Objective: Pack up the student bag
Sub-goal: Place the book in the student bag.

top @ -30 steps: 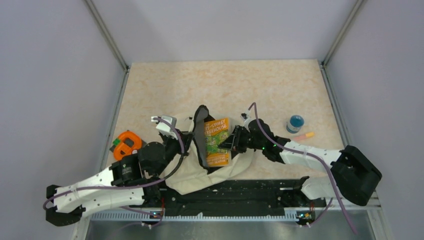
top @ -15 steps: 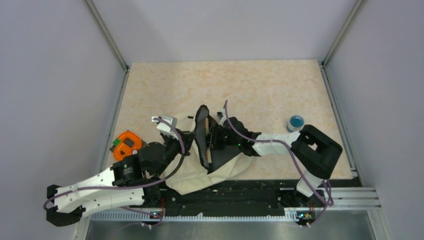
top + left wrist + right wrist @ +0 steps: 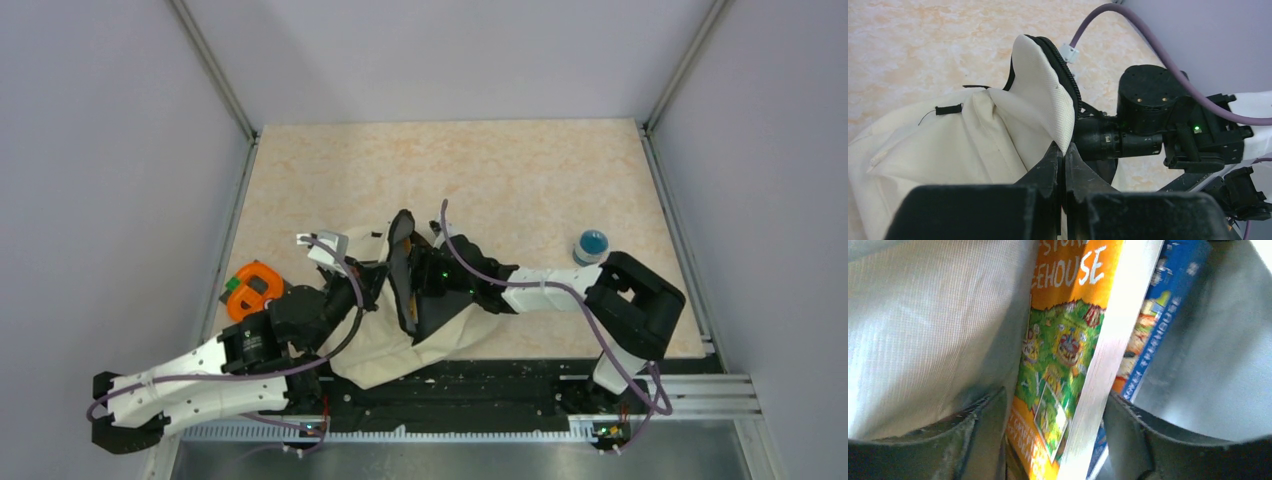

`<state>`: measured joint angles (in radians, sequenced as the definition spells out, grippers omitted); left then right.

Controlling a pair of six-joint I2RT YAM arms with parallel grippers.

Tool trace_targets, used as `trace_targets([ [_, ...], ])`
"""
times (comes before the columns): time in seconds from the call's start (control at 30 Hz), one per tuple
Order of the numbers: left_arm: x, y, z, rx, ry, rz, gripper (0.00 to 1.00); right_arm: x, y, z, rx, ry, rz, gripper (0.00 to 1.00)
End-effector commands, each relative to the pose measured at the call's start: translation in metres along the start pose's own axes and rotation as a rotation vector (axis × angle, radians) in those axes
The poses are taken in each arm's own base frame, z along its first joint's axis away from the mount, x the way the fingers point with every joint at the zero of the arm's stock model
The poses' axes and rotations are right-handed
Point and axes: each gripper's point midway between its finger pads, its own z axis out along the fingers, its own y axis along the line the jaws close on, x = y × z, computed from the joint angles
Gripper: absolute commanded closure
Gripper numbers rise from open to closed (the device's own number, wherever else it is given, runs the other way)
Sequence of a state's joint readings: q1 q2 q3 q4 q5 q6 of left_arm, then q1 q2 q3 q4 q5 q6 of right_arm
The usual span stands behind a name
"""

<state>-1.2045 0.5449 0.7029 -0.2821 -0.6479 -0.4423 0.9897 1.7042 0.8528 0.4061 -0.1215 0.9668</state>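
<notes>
The student bag [image 3: 385,345], cream-beige with a black zipper, lies at the near middle of the table with its mouth facing right. My left gripper [image 3: 1064,148] is shut on the edge of the bag's flap [image 3: 1045,95] and holds it up. My right gripper [image 3: 1055,402] is inside the bag, between its grey lining [image 3: 923,320]. Its fingers [image 3: 985,425] are opening around an orange and green book [image 3: 1063,340], with a blue book [image 3: 1158,305] just behind it. From above, the right gripper's fingers are hidden in the bag's mouth, and only a thin orange edge of the book shows.
An orange and black object [image 3: 252,288] lies left of the bag beside my left arm. A blue-capped jar [image 3: 591,245] stands at the right, just behind my right arm's elbow [image 3: 630,300]. The enclosure walls stand on the left, right and far sides.
My right arm has pushed the orange book leftward from outside the bag's mouth to deep inside it; only a thin edge of the book still shows from above. The left gripper has kept hold of the flap.
</notes>
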Motion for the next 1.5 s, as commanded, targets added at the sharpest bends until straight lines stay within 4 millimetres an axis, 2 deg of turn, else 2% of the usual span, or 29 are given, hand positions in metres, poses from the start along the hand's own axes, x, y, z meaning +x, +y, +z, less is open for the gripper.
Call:
trace_targets([
  [0.0, -0.020, -0.004, -0.002, 0.019, -0.073, -0.044, 1.00, -0.021, 0.010, -0.029, 0.025, -0.097, -0.133, 0.29],
  [0.17, -0.020, 0.000, -0.004, 0.009, -0.080, -0.044, 1.00, -0.038, 0.008, -0.062, 0.076, -0.184, -0.178, 0.14],
  [0.3, -0.023, 0.001, -0.005, 0.009, -0.079, -0.026, 1.00, -0.052, 0.006, -0.085, 0.126, -0.232, -0.236, 0.10],
  [0.47, -0.017, -0.001, -0.003, 0.018, -0.048, 0.035, 1.00, -0.085, -0.014, -0.116, 0.190, -0.306, -0.299, 0.05],
  [0.57, 0.003, -0.017, 0.008, 0.069, 0.039, 0.109, 1.00, -0.111, -0.031, -0.133, 0.213, -0.346, -0.317, 0.05],
  [0.77, 0.057, -0.078, 0.036, 0.286, 0.290, 0.247, 1.00, -0.153, -0.065, -0.162, 0.337, -0.400, -0.347, 0.05],
  [0.8, 0.066, -0.088, 0.041, 0.318, 0.328, 0.258, 0.96, -0.159, -0.066, -0.165, 0.345, -0.411, -0.356, 0.05],
  [0.83, 0.073, -0.097, 0.043, 0.350, 0.363, 0.261, 0.86, -0.165, -0.067, -0.167, 0.350, -0.420, -0.362, 0.05],
  [0.87, 0.079, -0.104, 0.046, 0.372, 0.393, 0.262, 0.71, -0.171, -0.066, -0.169, 0.351, -0.429, -0.368, 0.05],
  [0.9, 0.082, -0.110, 0.048, 0.390, 0.410, 0.263, 0.51, -0.175, -0.065, -0.170, 0.350, -0.432, -0.376, 0.04],
  [0.93, 0.085, -0.115, 0.051, 0.400, 0.426, 0.267, 0.40, -0.176, -0.067, -0.170, 0.360, -0.417, -0.382, 0.04],
  [1.0, 0.079, -0.117, 0.055, 0.390, 0.412, 0.265, 0.26, -0.182, -0.062, -0.167, 0.362, -0.402, -0.414, 0.04],
  [1.1, 0.062, -0.111, 0.059, 0.349, 0.346, 0.263, 0.15, -0.190, -0.062, -0.161, 0.383, -0.379, -0.442, 0.05],
  [1.2, 0.043, -0.090, 0.065, 0.270, 0.299, 0.208, 0.13, -0.196, -0.059, -0.152, 0.376, -0.357, -0.459, 0.05],
  [1.27, 0.035, -0.060, 0.073, 0.173, 0.298, 0.126, 0.12, -0.197, -0.053, -0.143, 0.341, -0.338, -0.465, 0.06],
  [1.37, 0.029, -0.002, 0.084, -0.036, 0.277, 0.015, 0.13, -0.196, -0.047, -0.128, 0.282, -0.302, -0.473, 0.10],
  [1.47, 0.034, 0.035, 0.089, -0.175, 0.303, -0.065, 0.13, -0.197, -0.037, -0.112, 0.214, -0.257, -0.493, 0.12],
])
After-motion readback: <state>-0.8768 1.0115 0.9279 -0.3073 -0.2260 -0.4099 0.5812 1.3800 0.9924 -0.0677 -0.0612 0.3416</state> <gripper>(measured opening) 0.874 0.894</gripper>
